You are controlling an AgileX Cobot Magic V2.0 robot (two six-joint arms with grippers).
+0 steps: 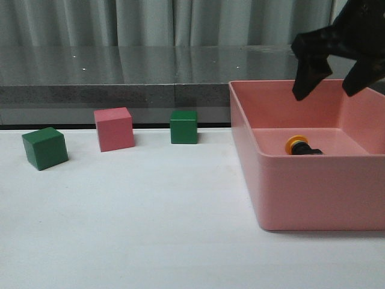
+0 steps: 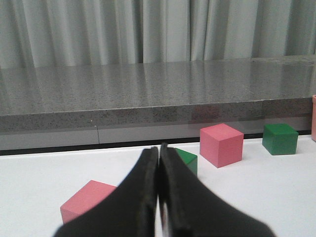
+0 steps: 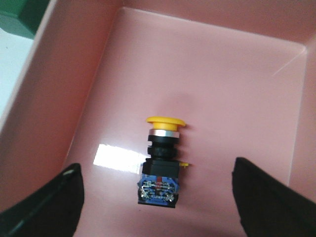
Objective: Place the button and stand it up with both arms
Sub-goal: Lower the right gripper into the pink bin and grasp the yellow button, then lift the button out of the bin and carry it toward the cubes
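The button [image 1: 299, 146] lies on its side on the floor of the pink bin [image 1: 313, 198], yellow cap toward the left in the front view. In the right wrist view the button [image 3: 161, 160] shows its yellow cap, silver collar, black body and blue base. My right gripper [image 1: 328, 84] hangs open above the bin, clear of the button; its fingers [image 3: 47, 202] stand wide on either side of the button in the right wrist view [image 3: 158, 197]. My left gripper [image 2: 159, 163] is shut and empty, well above the white table, out of the front view.
On the white table stand a green cube [image 1: 44, 147], a pink cube [image 1: 113, 129] and a second green cube [image 1: 183, 126]. The left wrist view shows pink cubes [image 2: 221, 144] [image 2: 86, 200] and green cubes [image 2: 280, 138] [image 2: 186, 160]. A grey ledge [image 1: 114, 90] runs behind.
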